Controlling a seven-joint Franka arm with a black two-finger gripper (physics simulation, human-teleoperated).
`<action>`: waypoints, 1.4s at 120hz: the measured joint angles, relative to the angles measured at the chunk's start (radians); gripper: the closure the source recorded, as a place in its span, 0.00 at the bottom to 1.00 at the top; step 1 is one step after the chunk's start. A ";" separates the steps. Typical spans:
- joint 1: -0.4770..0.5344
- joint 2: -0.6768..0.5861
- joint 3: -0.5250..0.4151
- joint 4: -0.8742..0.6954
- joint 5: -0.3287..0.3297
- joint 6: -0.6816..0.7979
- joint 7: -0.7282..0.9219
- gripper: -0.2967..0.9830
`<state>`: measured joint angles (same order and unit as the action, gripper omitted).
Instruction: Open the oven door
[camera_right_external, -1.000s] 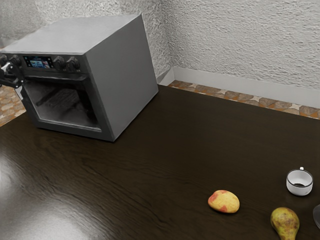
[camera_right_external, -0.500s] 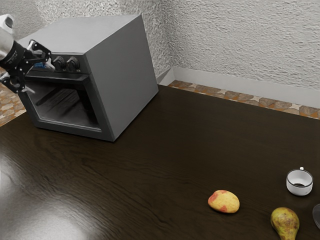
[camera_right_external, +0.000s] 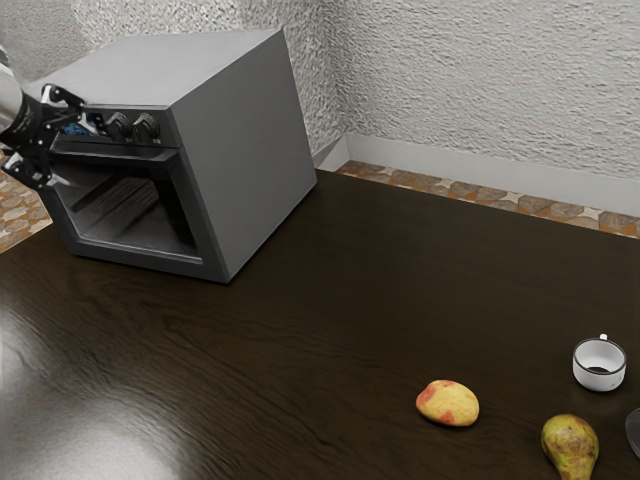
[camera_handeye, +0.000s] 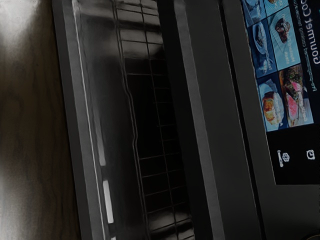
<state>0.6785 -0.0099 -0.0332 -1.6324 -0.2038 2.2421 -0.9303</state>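
Observation:
In the exterior view my gripper (camera_right_external: 78, 153) stands open in front of the oven's upper front. One fingertip is by the control panel, the other lower, by the upper part of the door. The grey oven (camera_right_external: 245, 150) has its door (camera_right_external: 145, 256) shut, with a dark bar (camera_right_external: 130, 156) along the door's top. Nothing is seen between the fingers. From my hand, the wrist view takes in the oven door (camera_handeye: 207, 100), its window with a wire rack behind, and the lit display (camera_handeye: 285, 75).
A white cup (camera_right_external: 598, 374), a yellow-red fruit (camera_right_external: 448, 403) and a pear (camera_right_external: 570, 446) lie far from the oven, toward the exterior view's lower right. Textured walls (camera_right_external: 480, 80) rise behind the dark table (camera_right_external: 330, 300).
From the exterior view's left edge, my hand came in toward the oven front, then drew slightly back to the left. The oven door has not visibly moved.

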 joint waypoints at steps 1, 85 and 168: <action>0.003 0.000 -0.001 0.000 -0.001 0.001 -0.002 0.23; -0.034 -0.026 -0.085 -0.036 -0.006 0.058 -0.077 0.23; 0.079 0.001 -0.166 -0.049 -0.005 0.128 -0.096 0.23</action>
<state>0.7579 -0.0093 -0.1988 -1.6813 -0.2088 2.3703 -1.0258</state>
